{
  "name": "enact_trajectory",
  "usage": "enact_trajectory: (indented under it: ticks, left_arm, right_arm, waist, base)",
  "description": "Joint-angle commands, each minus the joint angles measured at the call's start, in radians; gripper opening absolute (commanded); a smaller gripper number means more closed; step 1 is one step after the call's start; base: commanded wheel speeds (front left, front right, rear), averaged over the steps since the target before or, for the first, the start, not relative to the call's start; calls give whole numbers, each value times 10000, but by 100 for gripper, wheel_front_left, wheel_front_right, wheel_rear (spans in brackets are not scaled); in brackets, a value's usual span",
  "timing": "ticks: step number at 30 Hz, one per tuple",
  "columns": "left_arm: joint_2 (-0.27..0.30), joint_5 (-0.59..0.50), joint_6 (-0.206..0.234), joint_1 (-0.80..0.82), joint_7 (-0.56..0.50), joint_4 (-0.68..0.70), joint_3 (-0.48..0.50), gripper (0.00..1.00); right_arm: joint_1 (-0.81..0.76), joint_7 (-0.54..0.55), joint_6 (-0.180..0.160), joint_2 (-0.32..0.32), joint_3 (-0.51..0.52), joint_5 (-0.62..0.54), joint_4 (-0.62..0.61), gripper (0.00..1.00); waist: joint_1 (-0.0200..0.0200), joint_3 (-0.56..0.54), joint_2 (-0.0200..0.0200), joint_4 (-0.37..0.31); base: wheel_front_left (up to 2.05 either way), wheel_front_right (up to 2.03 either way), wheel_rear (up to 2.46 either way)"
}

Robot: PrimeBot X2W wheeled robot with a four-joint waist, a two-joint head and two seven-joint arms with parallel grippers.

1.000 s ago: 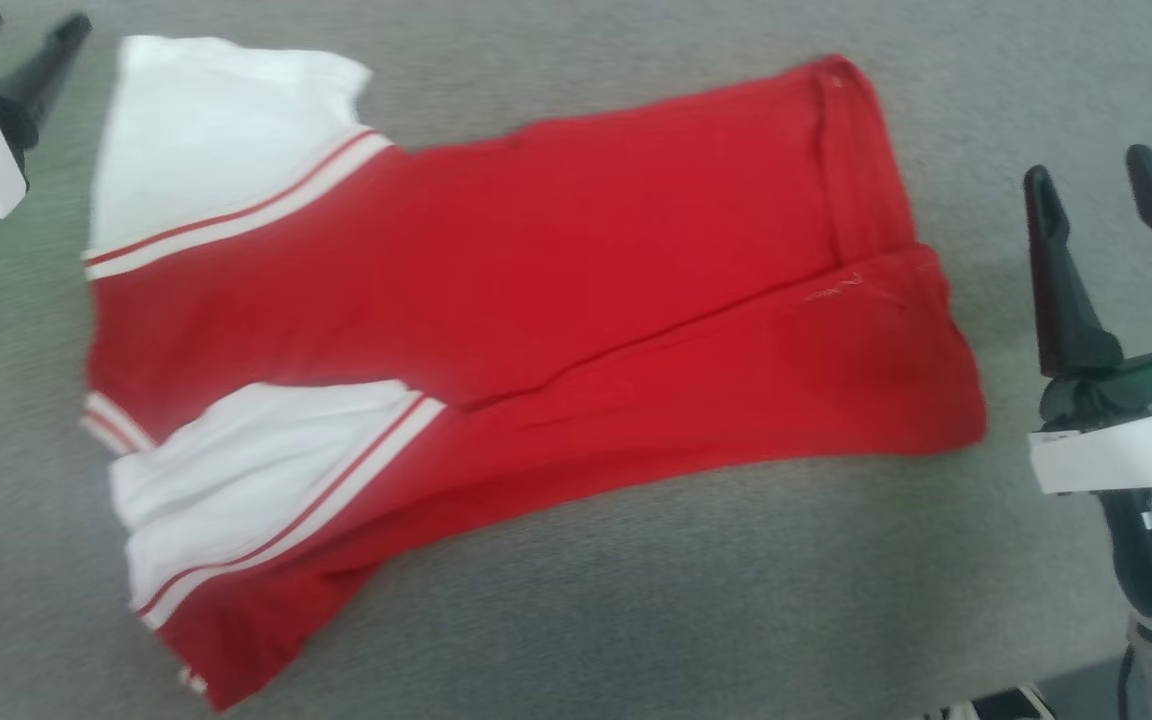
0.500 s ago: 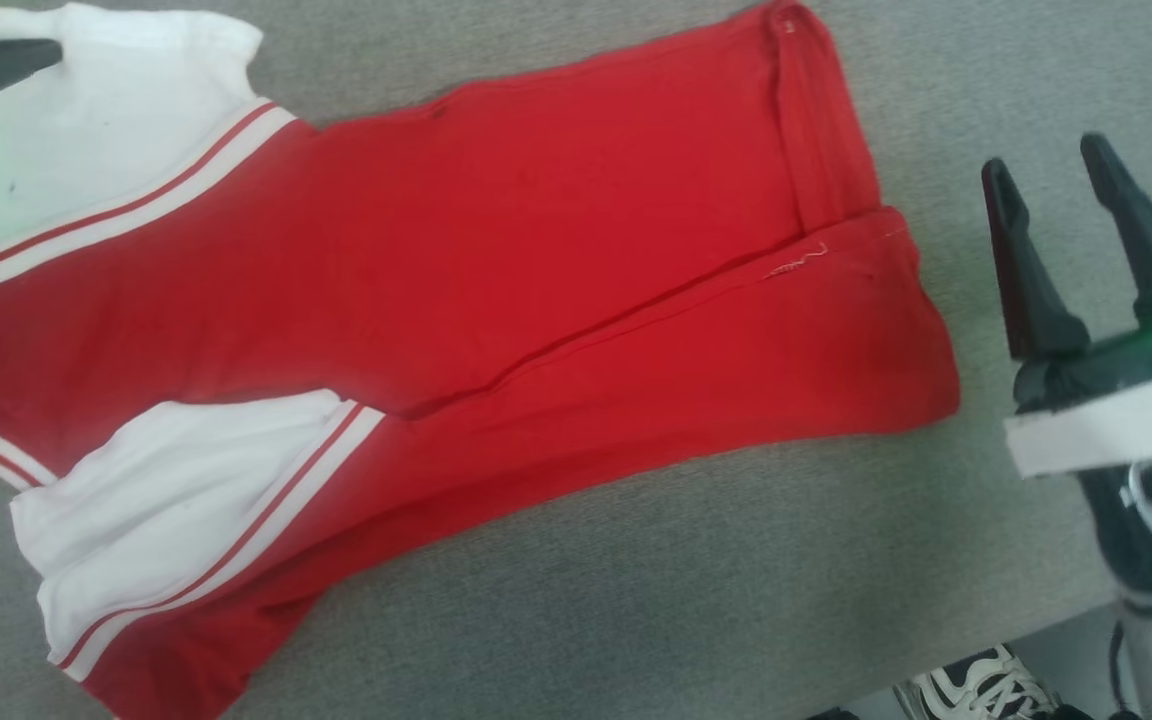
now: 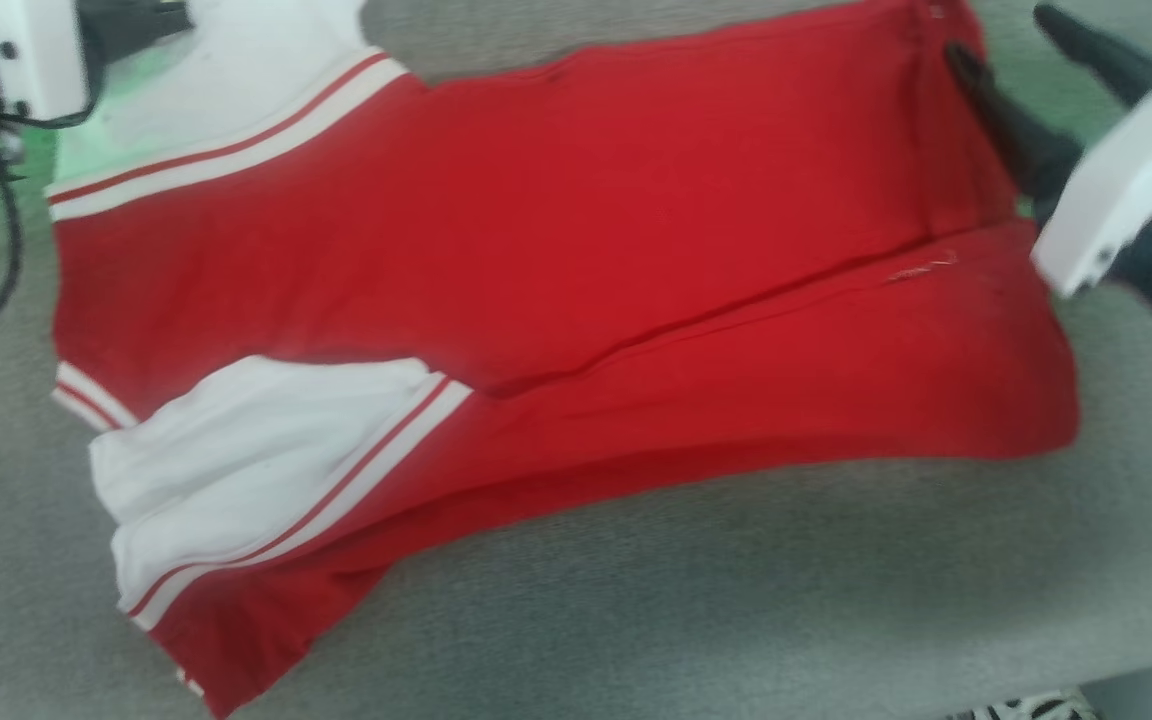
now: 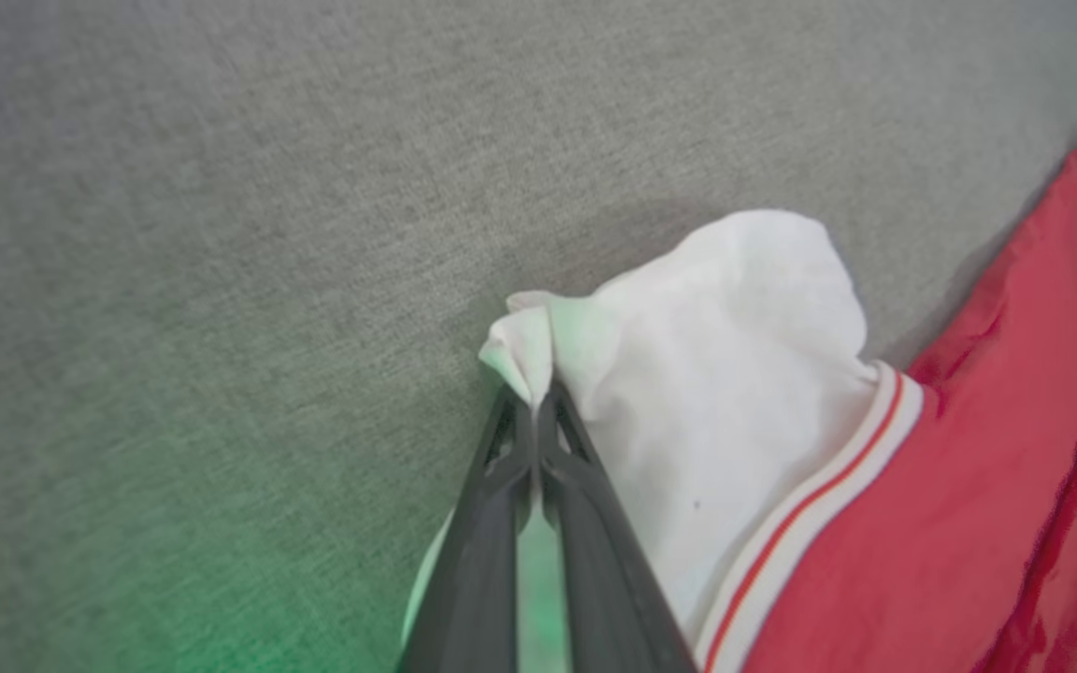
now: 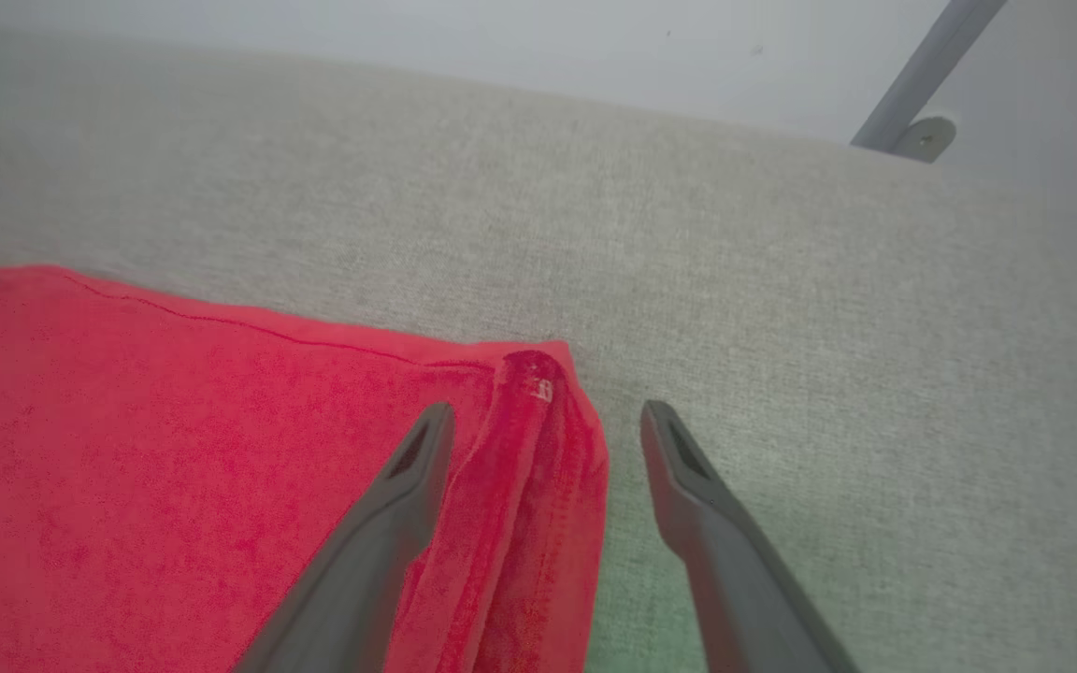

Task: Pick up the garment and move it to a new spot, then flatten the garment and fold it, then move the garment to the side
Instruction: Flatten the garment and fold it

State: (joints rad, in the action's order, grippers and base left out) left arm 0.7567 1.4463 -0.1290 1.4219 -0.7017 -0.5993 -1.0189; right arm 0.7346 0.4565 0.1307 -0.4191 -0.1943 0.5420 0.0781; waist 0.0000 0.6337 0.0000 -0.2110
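Since 1 s back: L gripper (image 4: 535,404) has gone from wide open, off the cloth at upper left, to shut tight on the edge of the upper white sleeve (image 4: 716,374). L wrist view shows a small tuck of white cloth pinched betw the fingertips. R gripper (image 5: 548,416) has come up from its spot beside the right end of the garment (image 3: 576,250), where it was clear of the cloth, to the far right corner of the hem (image 5: 538,374). Its jaws are spread wide w/ nothing held: one finger over red cloth, the other over bare grey surface (image 3: 736,600), hem corner betw them. Can't tell if those fingers touch the cloth. Head cam shifted too, so the whole pic slid. Garment itself seems to lie as before: flat on the grey surface, sleeves to my left, hem to my right, sides folded in and meeting along a slanted line mid-body. Lower white sleeve (image 3: 236,440) lies flat as before. Green glow on upper sleeve & surface nr both grippers
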Motion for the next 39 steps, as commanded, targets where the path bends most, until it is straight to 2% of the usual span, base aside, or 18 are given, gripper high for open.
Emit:
enact_trajectory:
  ticks: [1, 7, 10, 11, 12, 13, 19, 24, 28, 33, 34, 39]
  left_arm:
    - [-91, 146, -12, -385, -22, 43, -185, 0]
    - [-366, 354, -13, -452, 252, 482, -180, 0]
    - [-464, 408, -13, -518, 464, 651, -198, 0]
    - [-511, 409, -13, -522, 544, 709, -216, 0]
    - [-547, 367, -14, -529, 639, 787, -246, 0]
    - [-569, 373, -14, -557, 756, 837, -250, 0]
    - [-793, 364, -14, -534, 1739, 1273, -141, 0]
    - [-793, 708, -14, -1001, 2615, 2349, -20, 0]
    - [-250, 872, -14, -1715, 3237, 3905, 47, 0]
    - [953, 844, -15, -3154, 4257, 6140, -54, 0]
    - [953, 844, -15, -3154, 4257, 6140, -54, 0]
    - [2093, 612, -15, -4848, 5652, 7723, -369, 0]
  right_arm:
    - [283, 357, 1, -123, -85, 56, 224, 100]
    - [1447, 2347, 1, -653, -534, 326, 1232, 100]
    - [1664, 2978, 1, -728, -605, 581, 1419, 100]
    - [1645, 3151, 2, -790, -706, 610, 1423, 38]
    - [1624, 3245, 2, -814, -756, 661, 1423, 13]
    - [1607, 3288, 2, -822, -731, 700, 1434, 0]
    - [1375, 2870, 1, -928, -432, 706, 1483, 0]
    - [622, 2529, 1, -1239, 21, 893, 1076, 0]
    - [-616, 2623, 1, -1480, 616, 1381, 319, 0]
    - [-2570, 2856, 1, -1723, 1488, 1978, -715, 0]
    - [-2570, 2856, 1, -1723, 1488, 1978, -715, 0]
    - [-4444, 2733, 2, -1779, 2293, 2337, -1718, 0]
  waist:
    - [0, 92, 0, 224]
    - [0, 164, 0, 768]
    - [0, 150, 0, 925]
    - [0, 135, 0, 977]
    - [0, 109, 0, 1013]
    - [0, 79, 0, 1039]
    - [0, -453, 0, 1301]
    - [0, -1418, 0, 1778]
    - [0, -2169, 0, 2182]
    - [0, -2714, 0, 2437]
    - [0, -2714, 0, 2437]
    - [0, -2870, 0, 2508]
  base:
    - [0, 0, 0]
    - [0, 0, 0]
    - [0, 0, 0]
    - [0, 0, 0]
    - [0, 0, 0]
    - [0, 0, 0]
    - [0, 0, 0]
    - [0, 0, 0]
    - [0, 0, 0]
    - [0, 0, 0]
    - [0, 0, 0]
    - [0, 0, 0]
